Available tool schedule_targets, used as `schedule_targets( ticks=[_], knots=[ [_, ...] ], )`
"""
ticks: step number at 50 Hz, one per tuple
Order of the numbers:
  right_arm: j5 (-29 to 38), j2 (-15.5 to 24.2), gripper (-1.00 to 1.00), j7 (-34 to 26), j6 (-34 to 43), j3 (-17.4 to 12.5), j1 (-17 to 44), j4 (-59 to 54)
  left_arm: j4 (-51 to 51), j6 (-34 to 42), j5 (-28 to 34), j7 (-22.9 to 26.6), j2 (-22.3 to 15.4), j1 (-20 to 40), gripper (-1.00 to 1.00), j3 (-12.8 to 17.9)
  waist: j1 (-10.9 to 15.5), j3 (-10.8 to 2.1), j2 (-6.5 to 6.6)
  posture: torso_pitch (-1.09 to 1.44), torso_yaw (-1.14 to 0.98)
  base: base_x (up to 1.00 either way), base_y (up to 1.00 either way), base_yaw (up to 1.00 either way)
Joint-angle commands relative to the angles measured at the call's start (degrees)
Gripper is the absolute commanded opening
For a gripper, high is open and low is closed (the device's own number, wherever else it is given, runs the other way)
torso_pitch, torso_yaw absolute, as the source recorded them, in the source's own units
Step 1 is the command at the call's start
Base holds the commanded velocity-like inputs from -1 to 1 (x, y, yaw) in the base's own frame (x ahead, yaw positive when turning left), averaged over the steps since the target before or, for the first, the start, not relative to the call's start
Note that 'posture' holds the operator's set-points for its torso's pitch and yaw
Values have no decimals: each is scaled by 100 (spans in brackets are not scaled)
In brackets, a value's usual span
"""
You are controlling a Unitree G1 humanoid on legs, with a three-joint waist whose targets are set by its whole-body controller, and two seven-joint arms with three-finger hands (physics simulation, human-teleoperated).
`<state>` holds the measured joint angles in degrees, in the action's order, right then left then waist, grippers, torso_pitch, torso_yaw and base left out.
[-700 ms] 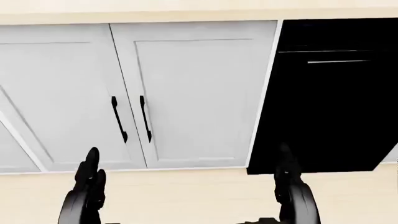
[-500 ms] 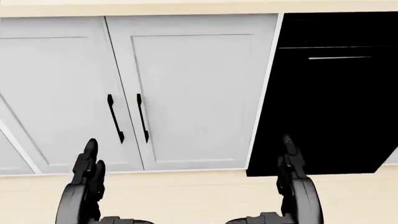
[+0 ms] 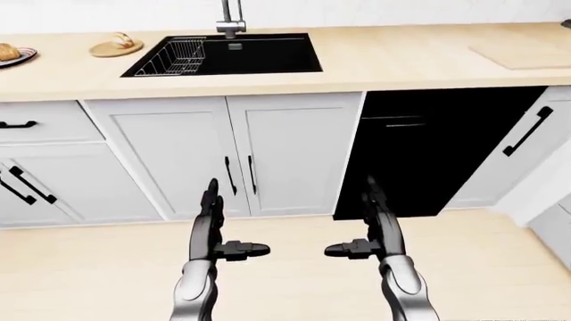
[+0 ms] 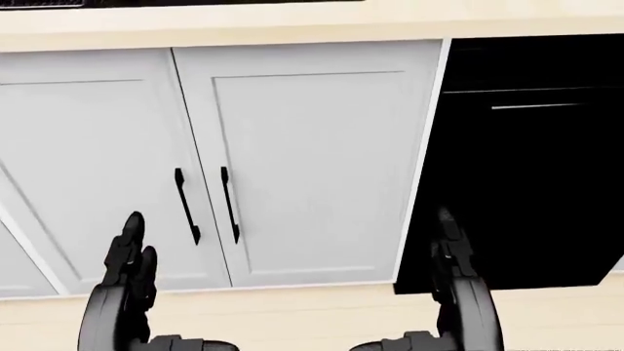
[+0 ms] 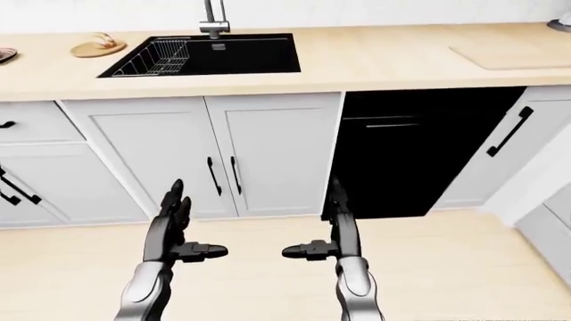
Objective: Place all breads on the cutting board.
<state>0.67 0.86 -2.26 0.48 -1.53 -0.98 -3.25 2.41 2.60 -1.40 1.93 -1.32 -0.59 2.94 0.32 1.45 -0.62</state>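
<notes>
On the wooden counter at the left-eye view's top left, a bread roll rests on a small round wooden plate. Another bread lies on a plate cut by the left edge. The pale cutting board lies on the counter at the top right. My left hand and right hand hang low over the floor, both open with fingers straight and thumbs pointing inward, holding nothing. They are far below the counter and away from the breads.
A black sink with a wire rack and faucet sits in the counter. Below are white cabinet doors and a black dishwasher. Light wooden floor lies underneath.
The head view has shifted: the cabinet fronts sit lower in the picture, so the camera tilted up. Both hands stay open in about the same place.
</notes>
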Motion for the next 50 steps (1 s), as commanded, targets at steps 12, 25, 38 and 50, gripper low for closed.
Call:
schedule_targets(
  ticks=[12, 25, 38, 50],
  knots=[
    [-9, 45, 100, 35, -164, -84, 113, 177, -182, -167, -26, 23, 20, 159, 100, -53, -81, -34, 212, 0, 0, 0, 12, 0],
    [-17, 47, 100, 31, -175, -84, 114, 168, -291, -88, -28, 1, 23, 132, 100, -68, -39, 3, -147, 0, 0, 0, 20, 0],
    [-12, 47, 100, 24, -159, -84, 86, 212, -395, -37, -27, 5, 31, 77, 100, -78, -104, -19, 210, 0, 0, 0, 23, 0],
    [-14, 43, 100, 31, -141, -84, 92, 219, -423, -7, -36, 1, 35, 77, 100, -74, -37, -39, 46, 0, 0, 0, 24, 0]
  ],
)
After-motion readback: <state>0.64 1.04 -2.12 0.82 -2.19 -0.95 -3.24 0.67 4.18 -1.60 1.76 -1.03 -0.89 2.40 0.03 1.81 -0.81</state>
